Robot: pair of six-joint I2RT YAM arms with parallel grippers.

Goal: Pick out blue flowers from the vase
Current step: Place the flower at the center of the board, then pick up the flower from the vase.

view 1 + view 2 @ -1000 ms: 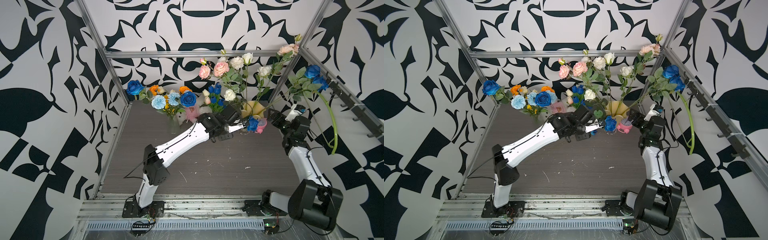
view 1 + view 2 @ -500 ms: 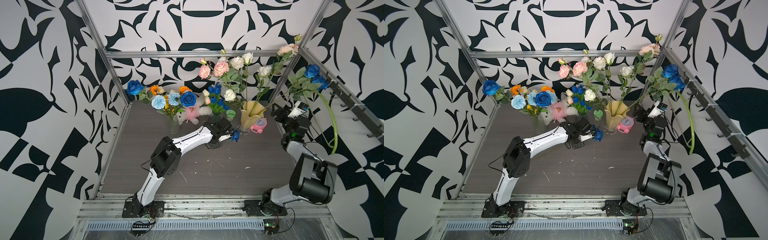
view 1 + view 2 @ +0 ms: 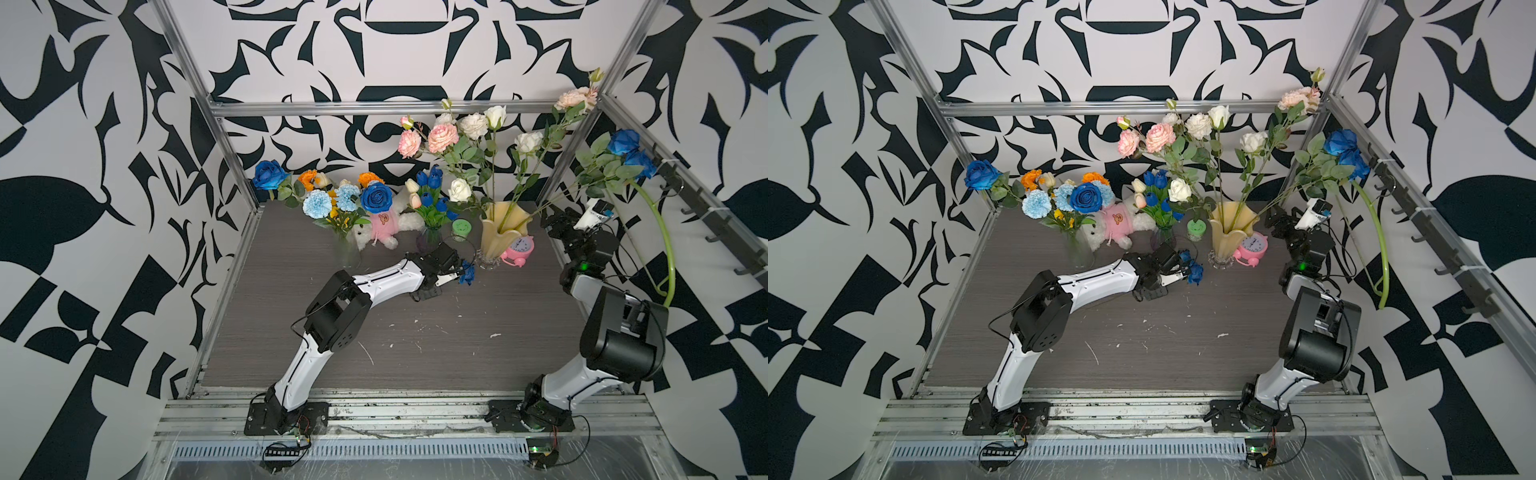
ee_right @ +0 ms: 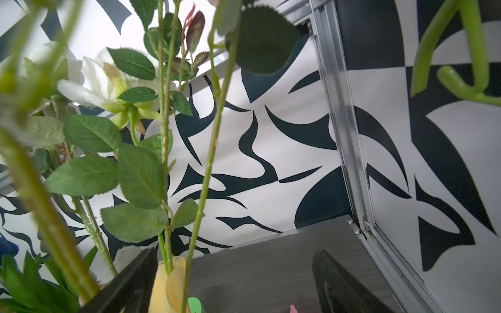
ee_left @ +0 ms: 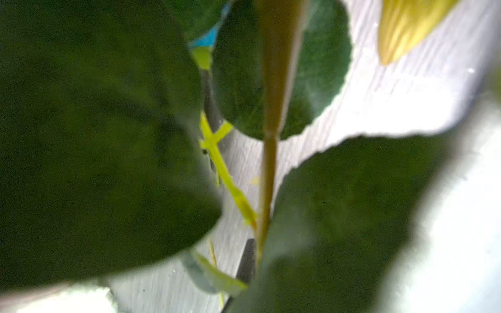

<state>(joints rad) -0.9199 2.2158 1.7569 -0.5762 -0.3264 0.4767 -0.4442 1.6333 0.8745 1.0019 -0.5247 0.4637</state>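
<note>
Right now my left claw (image 3: 457,276) is pressed together, pinching a small deep-blue artificial rose (image 3: 468,272) just behind its head, low over the grey wood-grain tabletop (image 3: 415,332). The dark, ruffled head juts just past my fingertips. In the left wrist view broad dark-green leaves (image 5: 95,149) crowd the lens, blurred, with a thin stem (image 5: 267,168) running between them.

Just beyond that claw stands a cream-yellow fluted vase (image 3: 496,237) holding white, pink and peach roses on long leafy stems. A pink alarm clock (image 3: 519,248) sits just beside its base.

My right claw (image 3: 555,220) is spread wide, raised beside the vase's rim. In the right wrist view its two black fingers (image 4: 127,287) stand well apart, with the vase's lip and green stems near one of them.

Other blue flowers:
- Above and outward of my right claw are two deep-blue roses (image 3: 625,143) on a long, bent green stalk.
- Behind my left claw is a cluster of dark-blue tulips (image 3: 430,183).
- Farther to that claw's left, pale-blue ruffled carnations (image 3: 318,204) sit beside a large deep-blue rose (image 3: 376,198).
</note>
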